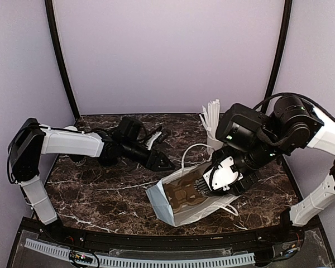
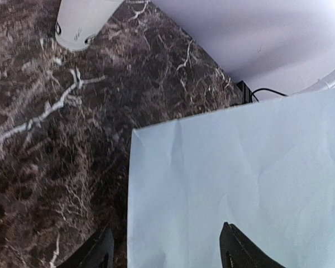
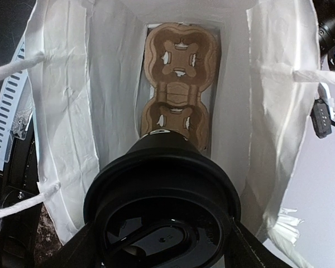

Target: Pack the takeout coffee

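The takeout coffee [image 3: 162, 167], a dark cup with a black lid, is held between the fingers of my right gripper [image 3: 162, 248] at the mouth of a white paper bag [image 3: 72, 84]. The bag [image 1: 159, 204] stands upright on the marble table, mouth up. A brown cardboard cup carrier [image 3: 178, 72] sits at the bag's bottom, below the cup. In the top view my right gripper [image 1: 207, 187] reaches into the bag and the cup is hidden. My left gripper [image 1: 161, 162] is open just off the bag's side; its wrist view shows the bag's white panel [image 2: 240, 173] ahead of the gripper [image 2: 167, 254].
A white cup of white sticks [image 1: 212, 125] stands behind the bag near the back wall. A white cup base [image 2: 81, 22] shows at the top left of the left wrist view. The bag's rope handles [image 1: 192, 148] lie loose around its mouth. Black frame rails border the table.
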Robot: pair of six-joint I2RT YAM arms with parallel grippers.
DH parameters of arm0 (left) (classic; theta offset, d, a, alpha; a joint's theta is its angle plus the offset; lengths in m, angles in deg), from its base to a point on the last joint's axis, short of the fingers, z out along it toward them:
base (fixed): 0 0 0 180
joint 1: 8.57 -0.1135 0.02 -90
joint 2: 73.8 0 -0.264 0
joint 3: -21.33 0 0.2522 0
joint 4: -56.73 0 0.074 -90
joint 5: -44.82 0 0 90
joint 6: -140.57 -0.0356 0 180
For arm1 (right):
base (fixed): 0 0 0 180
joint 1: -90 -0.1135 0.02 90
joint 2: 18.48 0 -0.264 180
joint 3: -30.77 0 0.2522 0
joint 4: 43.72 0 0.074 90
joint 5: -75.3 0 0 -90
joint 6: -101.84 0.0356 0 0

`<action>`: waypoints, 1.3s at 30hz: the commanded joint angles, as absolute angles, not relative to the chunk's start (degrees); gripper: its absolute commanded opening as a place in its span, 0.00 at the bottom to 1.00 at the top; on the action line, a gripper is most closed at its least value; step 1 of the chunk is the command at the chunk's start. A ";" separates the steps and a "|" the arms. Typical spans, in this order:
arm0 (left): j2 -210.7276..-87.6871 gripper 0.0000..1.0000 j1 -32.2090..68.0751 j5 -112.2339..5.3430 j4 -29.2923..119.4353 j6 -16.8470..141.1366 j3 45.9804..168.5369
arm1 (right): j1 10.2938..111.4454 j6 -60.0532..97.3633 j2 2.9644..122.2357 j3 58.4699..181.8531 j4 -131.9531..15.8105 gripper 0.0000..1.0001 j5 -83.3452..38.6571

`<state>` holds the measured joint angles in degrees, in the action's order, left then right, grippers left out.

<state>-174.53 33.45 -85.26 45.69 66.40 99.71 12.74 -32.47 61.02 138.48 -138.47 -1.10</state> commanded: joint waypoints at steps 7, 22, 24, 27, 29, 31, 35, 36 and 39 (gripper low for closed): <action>-172.71 0.67 33.38 -84.51 50.81 68.69 94.00 | 9.44 -38.07 56.42 130.95 -133.88 0.41 1.05; -176.36 0.67 33.23 -85.83 51.05 68.16 96.60 | 7.16 -46.46 49.96 118.92 -118.39 0.40 7.03; -176.81 0.67 33.19 -86.39 51.20 68.19 97.00 | 7.54 -45.99 50.47 118.45 -117.42 0.41 6.60; -176.98 0.67 33.12 -86.79 51.43 68.23 97.20 | 9.49 -44.16 52.41 119.47 -117.07 0.41 4.59; -176.91 0.67 33.17 -87.19 51.56 68.19 97.12 | 10.79 -43.07 53.96 120.07 -117.47 0.40 3.24; -176.81 0.67 33.10 -87.54 51.64 68.08 97.03 | 11.63 -42.38 55.04 119.68 -117.15 0.40 2.95; -176.74 0.67 33.03 -88.17 51.93 67.93 96.55 | 12.38 -42.29 56.09 117.59 -116.03 0.40 3.13; -176.73 0.67 33.05 -88.45 52.02 67.89 96.38 | 12.52 -42.38 56.30 117.16 -115.66 0.40 3.26; -176.64 0.67 33.02 -88.86 52.57 68.01 95.88 | 12.87 -42.63 56.79 115.75 -114.38 0.40 4.00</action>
<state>-177.48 33.32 -86.92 51.00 68.63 95.86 12.22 -43.34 56.35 117.39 -117.44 4.00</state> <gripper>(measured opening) 0.671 0.704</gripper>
